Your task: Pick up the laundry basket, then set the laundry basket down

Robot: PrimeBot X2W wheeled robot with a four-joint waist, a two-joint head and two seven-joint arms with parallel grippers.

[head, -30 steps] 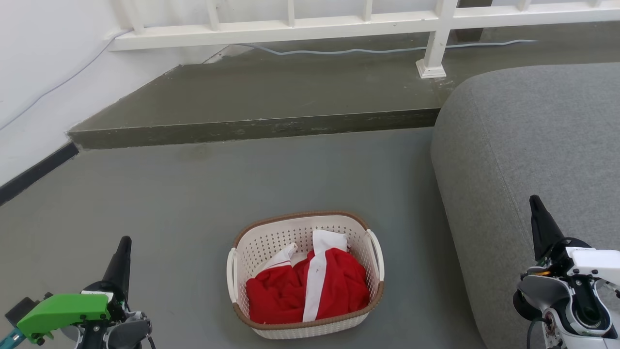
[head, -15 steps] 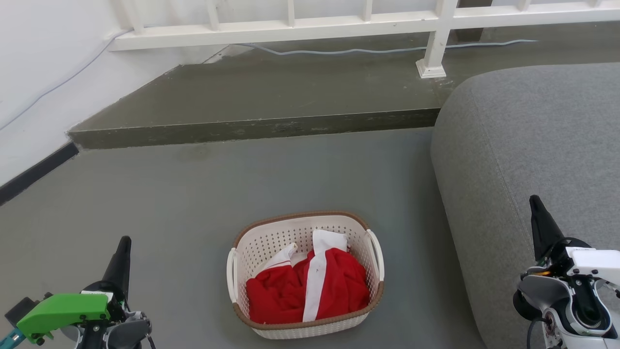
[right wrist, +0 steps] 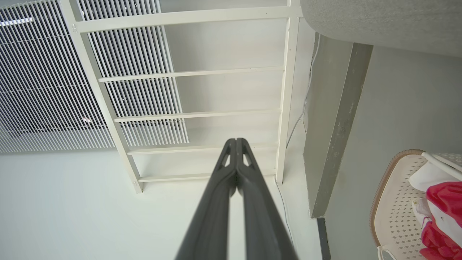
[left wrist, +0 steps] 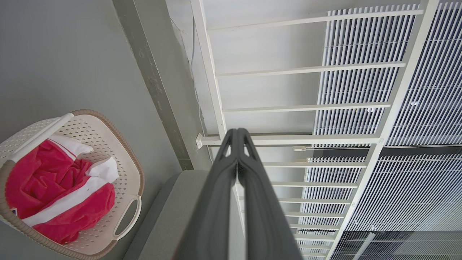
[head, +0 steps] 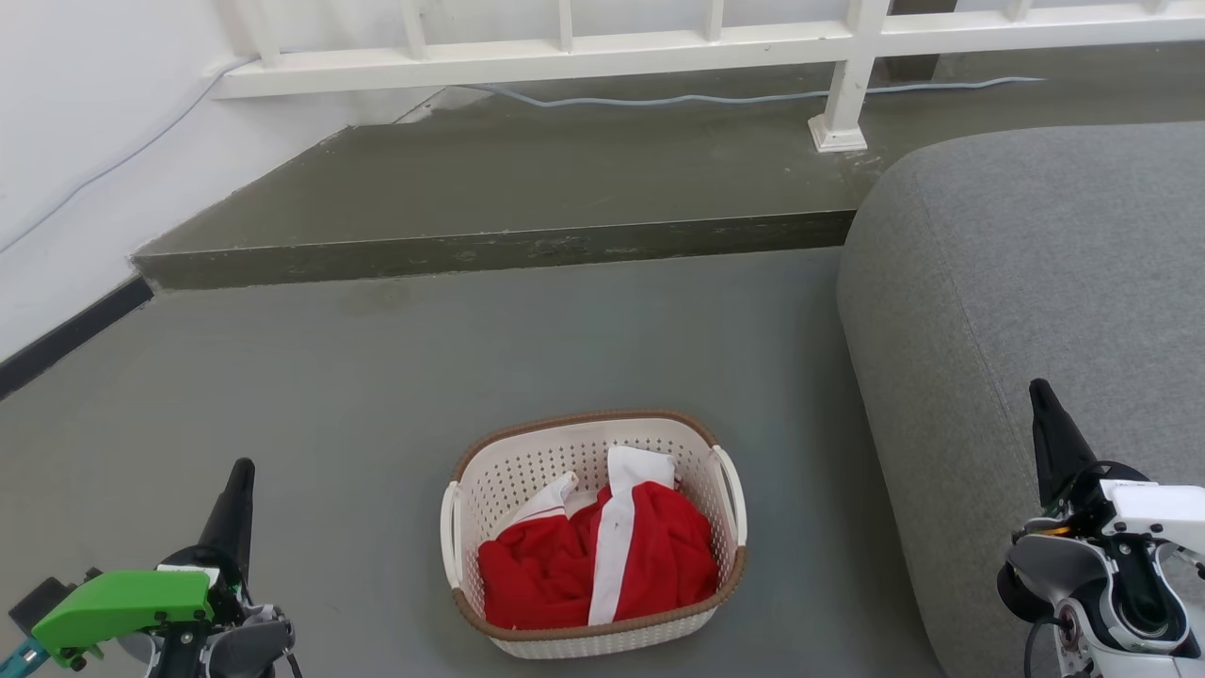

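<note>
The laundry basket (head: 541,466) sat on the floor (head: 377,395) between my two arms, just beside the grey sofa (head: 1036,264) and touched by neither arm. The left fingers (head: 235,508) and right fingers (head: 1054,443) were each pressed together with nothing in them.

My worry was the thin loop handles (head: 732,494). They hug the wall closely, so a finger could skid off, or the two sides could rise unevenly, tipping out the red and white garment (head: 584,565). I also judged that the right arm might brush the sofa on its way in.

The garment hid the basket's bottom, and the right wrist view cut the basket off at its edge. Both arms ran out of the head view.
</note>
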